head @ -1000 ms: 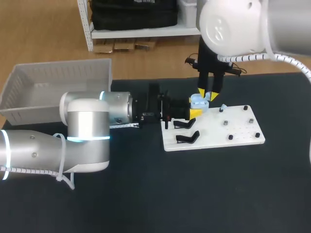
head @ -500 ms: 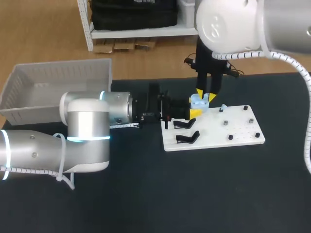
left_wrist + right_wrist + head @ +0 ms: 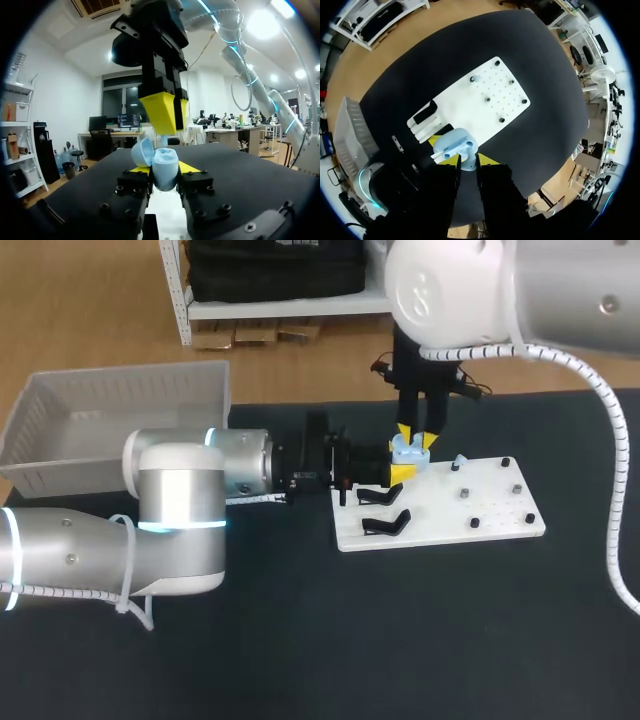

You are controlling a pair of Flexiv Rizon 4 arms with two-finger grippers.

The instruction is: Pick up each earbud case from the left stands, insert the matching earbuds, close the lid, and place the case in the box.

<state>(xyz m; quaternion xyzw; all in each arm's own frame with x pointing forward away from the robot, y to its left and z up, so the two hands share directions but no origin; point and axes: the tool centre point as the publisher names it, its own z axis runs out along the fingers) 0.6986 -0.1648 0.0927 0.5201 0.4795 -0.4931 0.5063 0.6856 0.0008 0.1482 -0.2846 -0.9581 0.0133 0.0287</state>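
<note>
Box (image 3: 120,405) sits well left of the white board (image 3: 480,525) on the bench (image 3: 400,640). Left fingers (image 3: 401,472) at the board's far-left corner — clamped on the open pale-blue earbud case (image 3: 408,450). Right fingers (image 3: 417,437) just above the case, nearly closed — pinching a pale-blue earbud (image 3: 164,141). A second earbud (image 3: 460,460) stands near the board's far edge.

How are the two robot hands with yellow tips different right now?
The left gripper lies level, pointing sideways; the right gripper points straight down from above. The left gripper clamps the open pale blue earbud case; the right gripper seems to pinch only a small earbud just over that case. Both have two yellow-tipped fingers, shut on something.
</note>
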